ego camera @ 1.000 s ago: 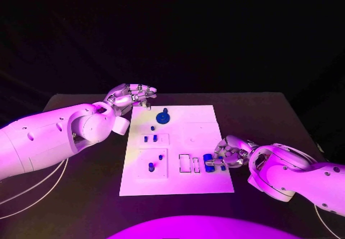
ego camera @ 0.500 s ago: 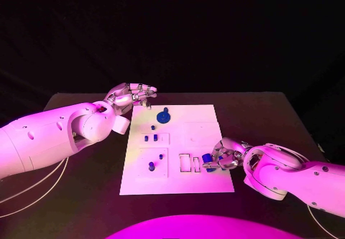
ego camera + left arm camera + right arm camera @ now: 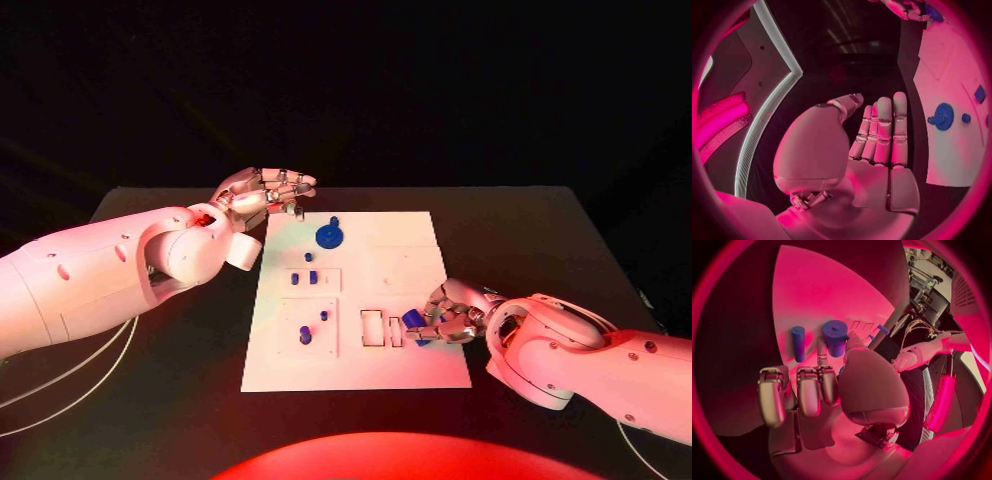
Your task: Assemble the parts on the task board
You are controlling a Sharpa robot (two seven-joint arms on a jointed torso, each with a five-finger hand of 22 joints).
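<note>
Right hand (image 3: 454, 312), grasping a blue cylinder (image 3: 835, 335) at lower right of the task board (image 3: 411, 260), may misalign it; left hand (image 3: 267, 190) part open, empty.

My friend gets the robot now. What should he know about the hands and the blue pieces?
Left hand: above the table by the far left corner of the task board, fingers straight and together, holding nothing.
Right hand: at the board's right edge, fingers curled by a thick blue cylinder and a thin blue peg; a grip isn't clear.
Blue gear sits at the far end; small blue parts are in the left recesses.
Left to do: seat the parts by the right hand.
</note>
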